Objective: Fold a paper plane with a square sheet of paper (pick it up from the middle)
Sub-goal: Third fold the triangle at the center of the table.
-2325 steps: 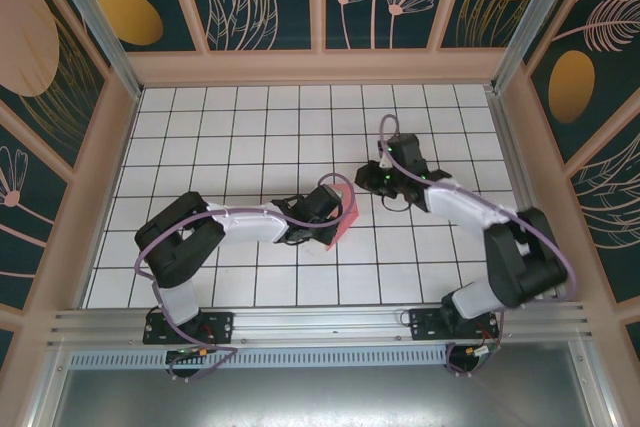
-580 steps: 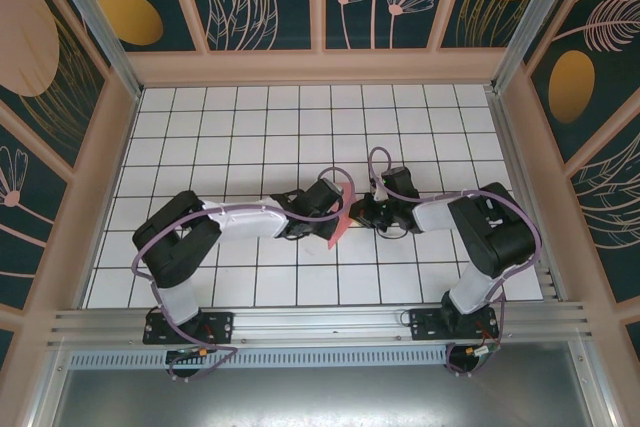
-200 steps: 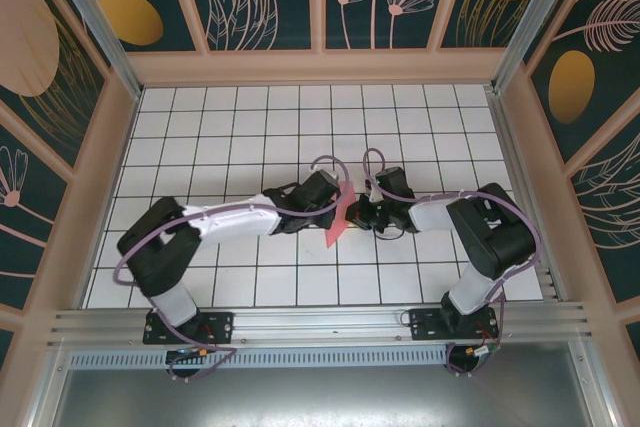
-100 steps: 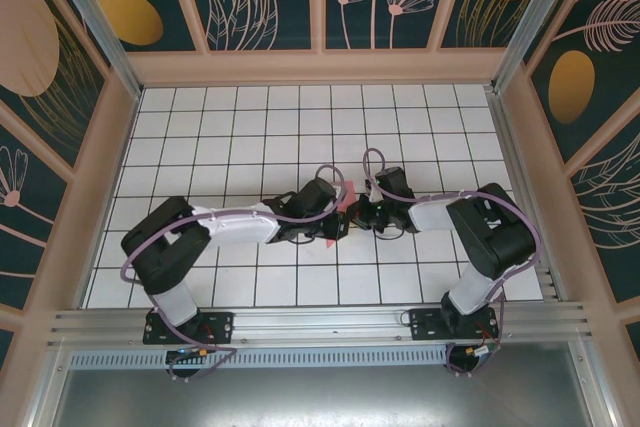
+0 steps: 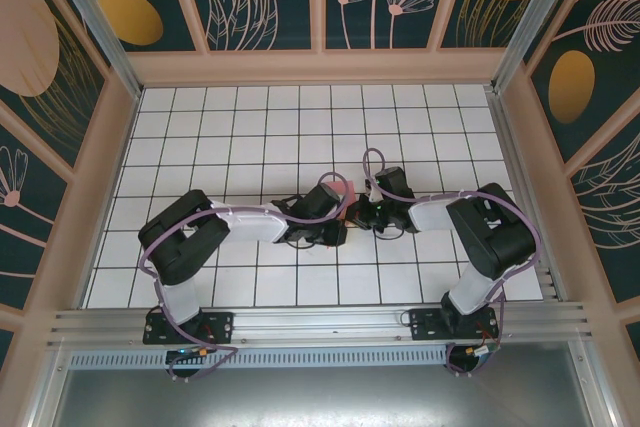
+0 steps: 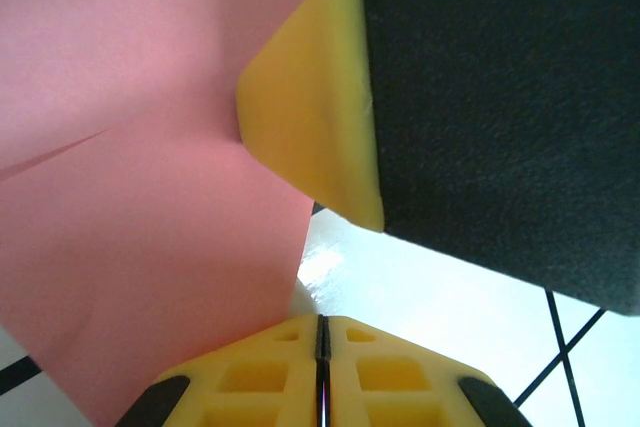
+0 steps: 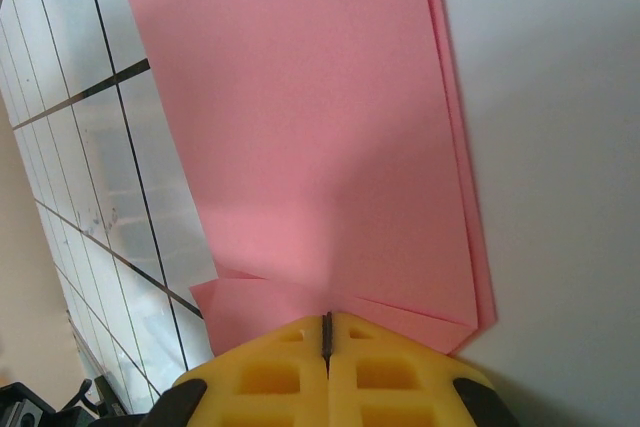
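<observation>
- The sheet of paper (image 7: pixel 320 147) is salmon-pink and already folded into layers, with a small flap at one corner. It sits over the middle of the gridded counter (image 5: pixel 250 127), between my two wrists. From above, a small pink patch of it peeks out between them.
- My right pincer (image 7: pixel 327 325) is clamped on the sheet's edge, right where that flap meets the main panel.
- My left pincer (image 6: pixel 320 332) has its pads pressed together just beside the sheet's edge. I cannot tell whether any paper is caught between them.
- I judge the step in hand to be setting a crease.
- To do it well, I'd hold the right grip firm as the anchor and check that the layered edges line up. Then I'd pinch along the fold with the left, squeezing straight on and never tugging sideways, since paper this thin would likely skew or tear.
</observation>
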{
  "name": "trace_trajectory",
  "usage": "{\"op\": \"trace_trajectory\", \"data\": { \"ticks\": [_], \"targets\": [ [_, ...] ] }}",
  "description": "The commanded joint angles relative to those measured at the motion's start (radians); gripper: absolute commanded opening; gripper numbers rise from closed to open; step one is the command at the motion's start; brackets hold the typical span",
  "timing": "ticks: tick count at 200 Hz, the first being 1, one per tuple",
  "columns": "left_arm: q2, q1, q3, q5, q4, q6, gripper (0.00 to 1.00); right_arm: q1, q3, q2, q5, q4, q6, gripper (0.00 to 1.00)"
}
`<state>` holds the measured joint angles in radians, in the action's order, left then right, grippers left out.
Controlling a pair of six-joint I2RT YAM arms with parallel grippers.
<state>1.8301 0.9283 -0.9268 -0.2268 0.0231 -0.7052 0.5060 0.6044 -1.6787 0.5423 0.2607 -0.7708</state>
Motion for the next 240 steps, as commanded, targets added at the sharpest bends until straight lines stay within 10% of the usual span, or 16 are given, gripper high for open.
{"op": "trace_trajectory", "data": {
  "ticks": [1, 108, 240],
  "targets": [
    [-0.027, -0.01, 0.052, 0.015, -0.02, -0.011, 0.1, 0.002, 0.001, -0.042, -0.098, -0.084, 0.016, 0.0],
    [-0.039, -0.075, 0.263, -0.266, 0.282, -0.175, 0.11, -0.004, 0.011, -0.045, -0.12, -0.115, 0.038, 0.0],
    [-0.111, -0.075, 0.342, -0.2, 0.127, -0.182, 0.13, -0.007, 0.021, -0.041, -0.139, -0.137, 0.047, 0.0]
  ]
}}
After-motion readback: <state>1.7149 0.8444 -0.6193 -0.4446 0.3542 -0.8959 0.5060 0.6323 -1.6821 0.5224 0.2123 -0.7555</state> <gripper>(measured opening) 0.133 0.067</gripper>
